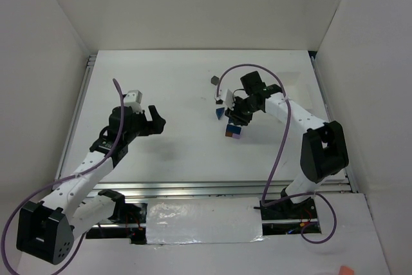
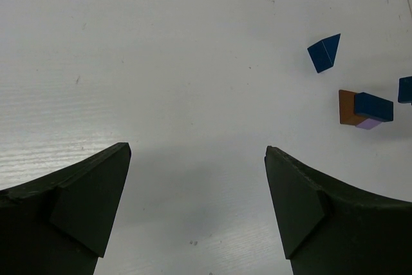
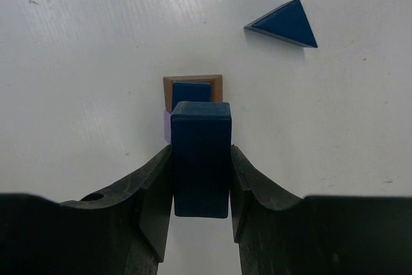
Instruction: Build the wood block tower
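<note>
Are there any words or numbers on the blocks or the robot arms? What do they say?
None: no word, number or label can be read anywhere. The blue block in the right end effector, the blue triangular block and the wood block tower are plain paint; the robot arms show no readable mark.

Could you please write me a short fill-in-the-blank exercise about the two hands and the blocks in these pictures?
1. The right hand is shut on a dark ___ rectangular block.
2. The left hand is open and holds ___.
3. The loose blue piece lying apart from the tower is ___ in shape.
Missing words: blue; nothing; triangular.
</note>
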### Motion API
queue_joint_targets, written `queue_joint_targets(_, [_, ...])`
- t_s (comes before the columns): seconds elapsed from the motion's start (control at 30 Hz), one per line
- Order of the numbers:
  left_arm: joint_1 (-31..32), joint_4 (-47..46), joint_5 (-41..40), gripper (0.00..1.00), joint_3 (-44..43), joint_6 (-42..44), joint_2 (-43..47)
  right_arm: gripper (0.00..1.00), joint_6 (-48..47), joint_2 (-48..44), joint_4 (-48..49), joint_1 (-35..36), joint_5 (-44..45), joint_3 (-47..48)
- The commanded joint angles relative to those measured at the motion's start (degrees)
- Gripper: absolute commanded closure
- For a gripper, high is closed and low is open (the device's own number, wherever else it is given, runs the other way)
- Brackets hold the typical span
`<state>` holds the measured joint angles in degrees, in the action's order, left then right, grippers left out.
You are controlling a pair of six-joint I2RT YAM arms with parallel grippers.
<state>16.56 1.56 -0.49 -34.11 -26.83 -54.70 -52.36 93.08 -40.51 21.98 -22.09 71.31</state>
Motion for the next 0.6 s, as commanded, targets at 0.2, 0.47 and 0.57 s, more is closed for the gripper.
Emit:
queue_joint_targets(0.2, [1.3,-3.6,1.1,0.01,-1.5,2.2,-1.7,0.73,-0.1,-3.1,1.1,0.9,-1.3,-2.2])
queue_joint_targets(0.47, [1.7,-3.8,0.8,0.01,-1.8,2.6,-2.3,0.71,0.4,-1.1,1.8,1.1,-1.8,-2.5])
queue_joint_targets(0.57, [1.7,-4.0,0.8,0.01,-1.8,2.7,-2.7,0.71,0.7,-1.1,2.8,1.0,-1.6,-3.2])
